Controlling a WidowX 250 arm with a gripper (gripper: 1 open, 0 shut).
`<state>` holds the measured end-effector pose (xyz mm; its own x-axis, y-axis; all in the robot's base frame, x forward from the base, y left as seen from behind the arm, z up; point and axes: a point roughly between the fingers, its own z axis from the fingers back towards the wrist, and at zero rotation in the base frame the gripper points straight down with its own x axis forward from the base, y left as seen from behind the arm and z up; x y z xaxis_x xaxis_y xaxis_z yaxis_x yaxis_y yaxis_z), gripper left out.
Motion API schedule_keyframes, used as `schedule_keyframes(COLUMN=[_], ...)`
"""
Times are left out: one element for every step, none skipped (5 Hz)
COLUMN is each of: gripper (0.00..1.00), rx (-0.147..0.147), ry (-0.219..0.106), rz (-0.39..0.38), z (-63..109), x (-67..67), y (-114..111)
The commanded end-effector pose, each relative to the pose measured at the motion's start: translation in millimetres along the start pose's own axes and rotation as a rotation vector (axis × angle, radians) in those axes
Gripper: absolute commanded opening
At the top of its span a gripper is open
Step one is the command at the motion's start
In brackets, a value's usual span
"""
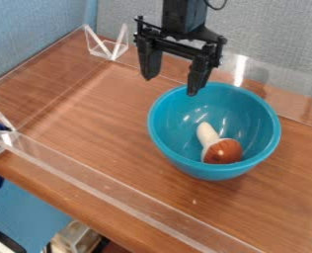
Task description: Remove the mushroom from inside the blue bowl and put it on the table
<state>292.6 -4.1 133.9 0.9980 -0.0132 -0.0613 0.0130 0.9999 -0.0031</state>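
The table [80, 99] carried the blue bowl [172, 138] right of centre. The gripper [176, 81] hung above the bowl's rear rim, jaws apart and empty. The mushroom [219, 147] lay inside the bowl, cap nearest the camera.

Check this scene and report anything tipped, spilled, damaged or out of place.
Only the mushroom stands out: it lies tipped on its side inside the blue bowl, cap toward the camera. The bowl sits upright on the table; nothing is spilled or broken.

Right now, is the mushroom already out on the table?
No, the mushroom lies on its side inside the blue bowl, with the open tool above the bowl's far rim.
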Motion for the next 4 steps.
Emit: schedule_keyframes(gripper=[1.0,1.0,1.0,1.0], rx=[-0.005,-0.01,-0.007,-0.006], ry=[0.002,-0.001,-0.028,-0.046], rz=[0.025,0.062,0.111,0.156], z=[-13.3,-30.6,-29.7,-33.9], x=[-6.3,-18.1,-19.4,-17.6], y=[-4.7,-15.9,-16.8,-17.8])
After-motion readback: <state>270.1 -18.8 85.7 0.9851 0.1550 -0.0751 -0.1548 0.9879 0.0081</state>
